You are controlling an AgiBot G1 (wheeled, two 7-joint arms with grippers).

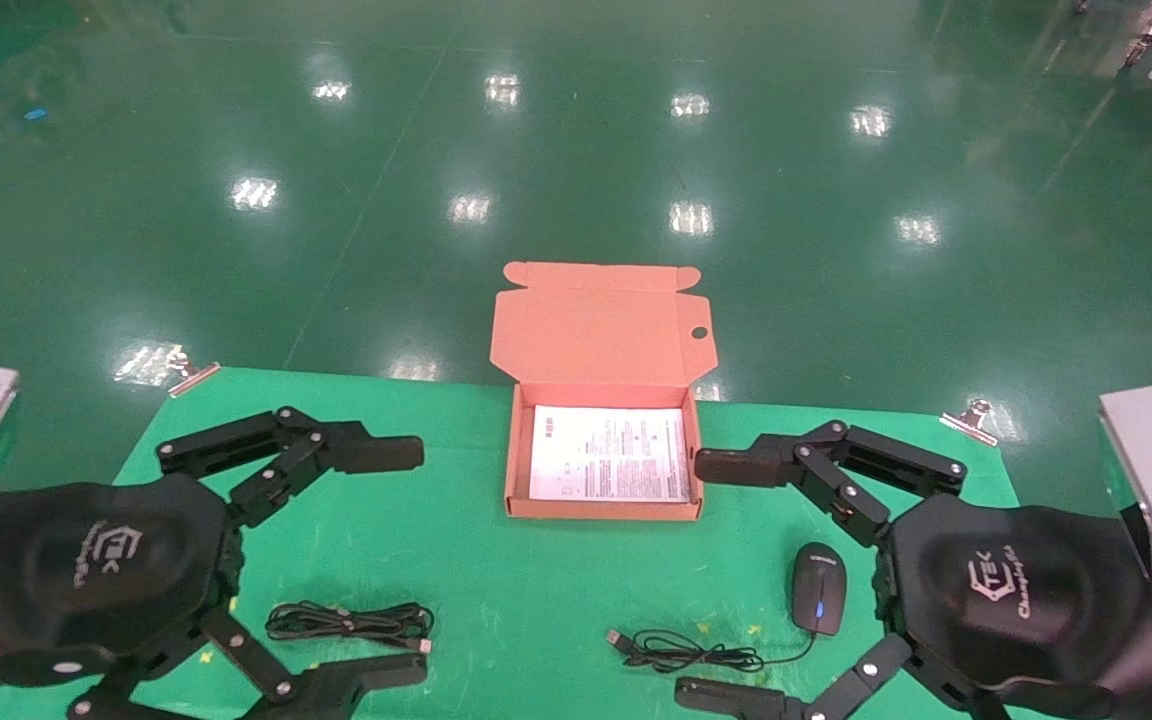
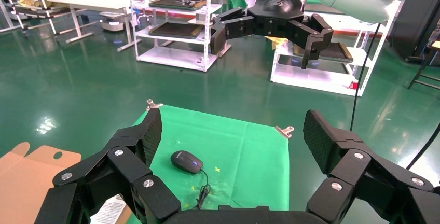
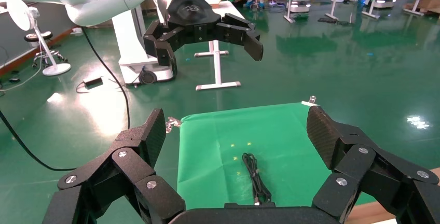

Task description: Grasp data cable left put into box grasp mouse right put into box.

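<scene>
Head view: 1 data cable (image 1: 349, 623), 1 mouse (image 1: 818, 588), 1 box (image 1: 603, 510).

Green cloth (image 1: 536, 580) (metal clips (image 1: 971, 418) at corners) above glossy green floor (image 1: 576, 150).

Leaflet (image 1: 609, 453) print too small to read; box (image 2: 31, 182) cropped at left wrist frame edge; cable (image 3: 257, 180) plugs indistinct; mouse (image 1: 818, 588) underside hidden.
</scene>
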